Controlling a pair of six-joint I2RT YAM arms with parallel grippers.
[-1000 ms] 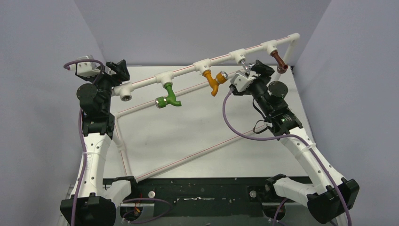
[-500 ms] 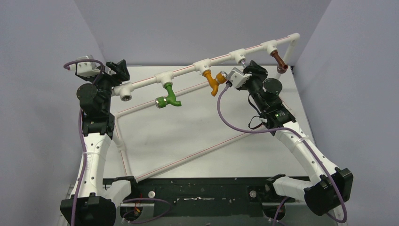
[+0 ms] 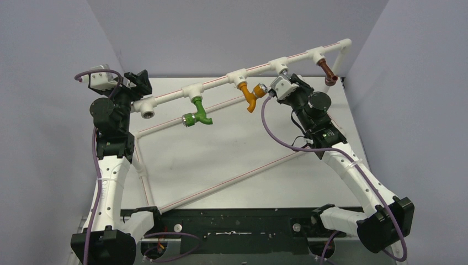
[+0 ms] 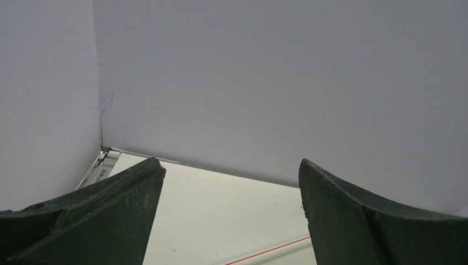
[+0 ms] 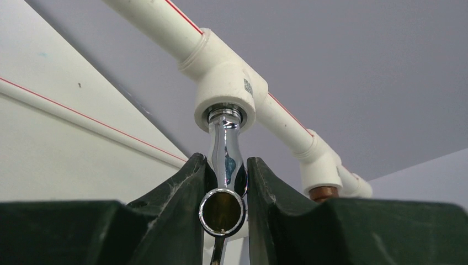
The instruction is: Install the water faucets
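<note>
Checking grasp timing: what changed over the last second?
The right claw shifted only slightly and closed on the chrome faucet, which hangs from the tee fitting; the right arm's elbow swung with it. Unchanged: the left claw is open and parked by the pipe's left end, and the green tap, orange tap and brown tap sit as before.

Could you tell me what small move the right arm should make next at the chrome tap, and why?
Probably turn the wrist to screw the chrome tap in. The right hand is shut on it, and its top end sits in the white tee of the pipe, so twisting rather than pushing seems to be what is left.
</note>
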